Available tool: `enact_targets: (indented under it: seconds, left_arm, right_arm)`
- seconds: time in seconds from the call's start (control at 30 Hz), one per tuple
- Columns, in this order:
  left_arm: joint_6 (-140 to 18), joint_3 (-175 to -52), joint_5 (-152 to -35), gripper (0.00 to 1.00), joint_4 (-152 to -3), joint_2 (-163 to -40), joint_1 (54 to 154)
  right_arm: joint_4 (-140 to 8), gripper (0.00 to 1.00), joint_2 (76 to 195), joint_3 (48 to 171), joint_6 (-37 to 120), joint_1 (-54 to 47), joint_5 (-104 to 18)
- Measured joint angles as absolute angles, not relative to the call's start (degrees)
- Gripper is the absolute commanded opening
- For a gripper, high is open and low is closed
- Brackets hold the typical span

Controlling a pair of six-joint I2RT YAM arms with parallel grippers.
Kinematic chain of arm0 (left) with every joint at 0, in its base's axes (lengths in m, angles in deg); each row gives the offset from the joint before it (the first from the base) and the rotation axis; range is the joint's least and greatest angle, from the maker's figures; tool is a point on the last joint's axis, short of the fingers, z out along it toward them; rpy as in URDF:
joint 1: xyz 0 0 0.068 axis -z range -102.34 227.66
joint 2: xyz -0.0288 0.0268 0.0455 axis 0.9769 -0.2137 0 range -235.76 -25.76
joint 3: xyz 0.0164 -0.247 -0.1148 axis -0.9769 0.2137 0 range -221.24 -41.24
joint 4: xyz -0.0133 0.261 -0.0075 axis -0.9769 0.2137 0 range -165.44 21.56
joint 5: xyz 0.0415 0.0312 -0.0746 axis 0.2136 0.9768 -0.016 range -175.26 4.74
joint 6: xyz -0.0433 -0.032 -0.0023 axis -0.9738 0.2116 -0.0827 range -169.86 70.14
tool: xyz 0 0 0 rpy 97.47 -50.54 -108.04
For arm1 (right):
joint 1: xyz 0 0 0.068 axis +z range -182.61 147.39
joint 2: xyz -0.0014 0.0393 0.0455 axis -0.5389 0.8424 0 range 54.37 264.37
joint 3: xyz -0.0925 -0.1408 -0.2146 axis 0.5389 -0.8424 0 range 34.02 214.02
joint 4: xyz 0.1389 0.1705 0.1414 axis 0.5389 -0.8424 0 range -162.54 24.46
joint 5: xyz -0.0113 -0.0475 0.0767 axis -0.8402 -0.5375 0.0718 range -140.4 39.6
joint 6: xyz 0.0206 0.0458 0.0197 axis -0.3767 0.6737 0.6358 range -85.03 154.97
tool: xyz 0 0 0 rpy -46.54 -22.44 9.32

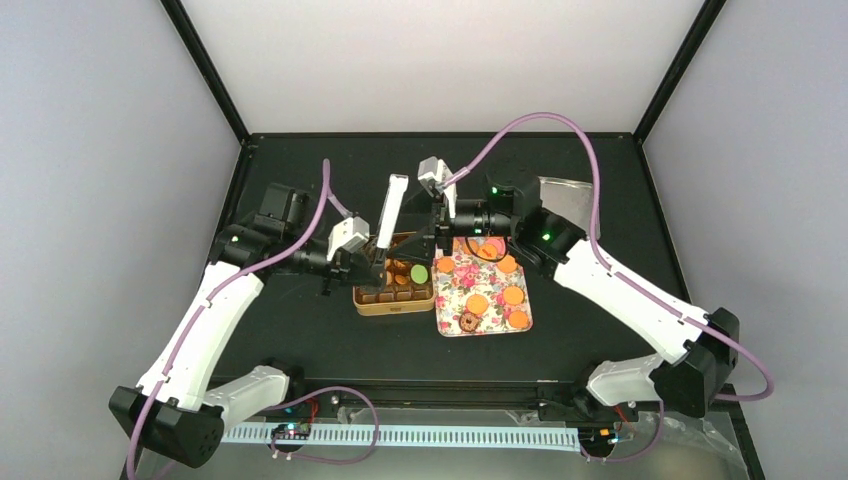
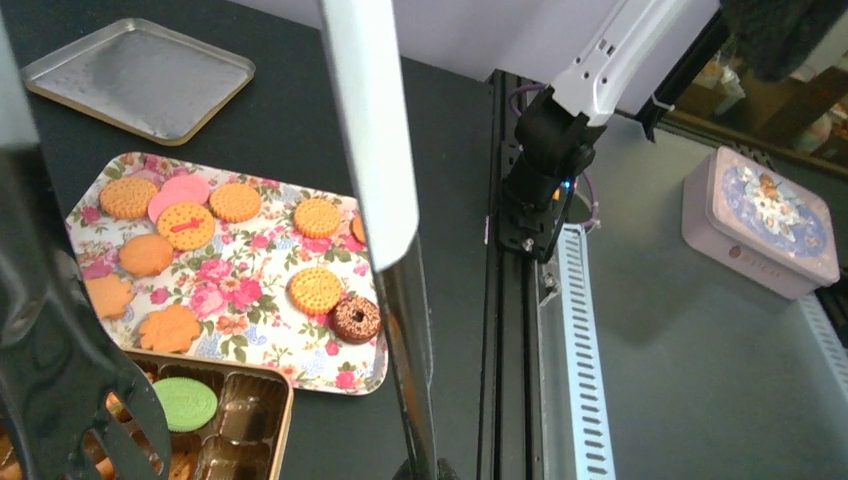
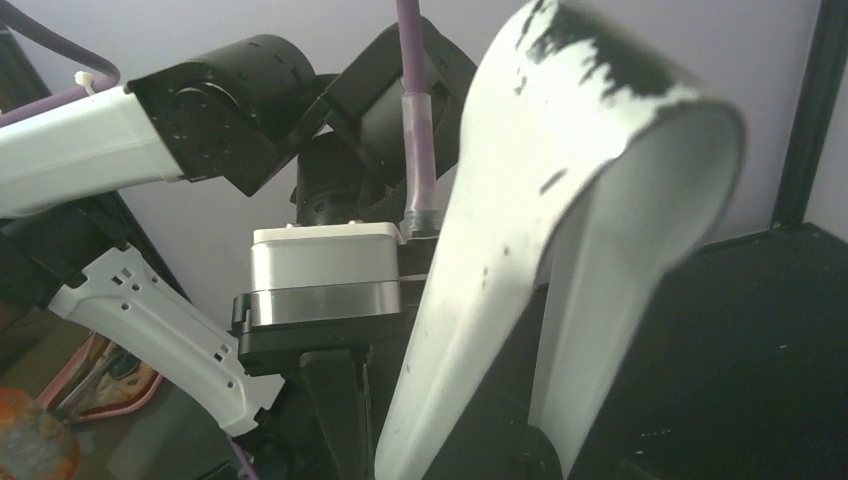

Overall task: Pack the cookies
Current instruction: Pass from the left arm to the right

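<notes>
Closest to us in the overhead view, the two arm bases sit at the near edge of the black table [image 1: 300, 340], which has pale walls on three sides and dark posts at its far corners. We see bare black surface in a broad band along the far edge, to the left of the tin, and between the tray and the near edge.

The left arm [image 1: 200, 330] climbs from its base, bends at a far-left elbow and turns its forearm rightward. The right arm [image 1: 630, 295] mirrors it, its wrist crossing the tray's far end.

The floral tray [image 1: 455, 275] lies mid-table with the gold compartmented tin [image 1: 362, 300] just beside its left edge; we cannot tell whether they touch. A shallow silver lid [image 1: 565, 200] lies beyond the right forearm.

The left gripper [image 1: 372, 262] is clamped tight on the white tongs [image 1: 392, 210], which stand nearly upright over the tin's far edge. The right gripper [image 1: 437, 222] hovers just right of the tongs. Their bend fills its wrist view, and we cannot tell how wide its jaws stand.

Most of the cookies [image 2: 316, 290] lie spread on the tray, and a few orange ones sit in the tin. The pink cookie [image 2: 185, 187] is at the tray's far end, partly under an orange one. The ring-shaped brown cookie [image 2: 355, 318] lies by its near edge. The green cookie [image 2: 185, 403] rests in a tin compartment.
</notes>
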State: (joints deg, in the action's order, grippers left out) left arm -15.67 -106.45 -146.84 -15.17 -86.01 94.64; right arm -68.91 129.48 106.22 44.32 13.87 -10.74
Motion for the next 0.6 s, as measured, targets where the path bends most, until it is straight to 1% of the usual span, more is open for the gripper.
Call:
enact_targets:
  seconds: [0.13, 0.2, 0.5, 0.6]
  left_arm:
    - [-13.4, -105.7, -145.2, 0.02, -14.0, -86.0, 95.0]
    - [-12.4, -105.5, -144.3, 0.02, -13.4, -86.0, 95.2]
    - [-9.2, -105.5, -142.0, 0.02, -11.4, -85.8, 95.9]
    - [-8.7, -105.5, -141.4, 0.02, -11.1, -85.6, 96.3]
  right_arm:
    - [-69.9, 0.99, 131.4, 107.2, 44.1, 13.8, -9.0]
    - [-70.4, 0.97, 131.8, 107.9, 43.9, 13.7, -8.0]
    - [-73.8, 0.77, 135.3, 112.7, 41.8, 12.4, -2.1]
    - [-74.6, 0.72, 136.6, 112.8, 41.8, 12.3, 0.0]
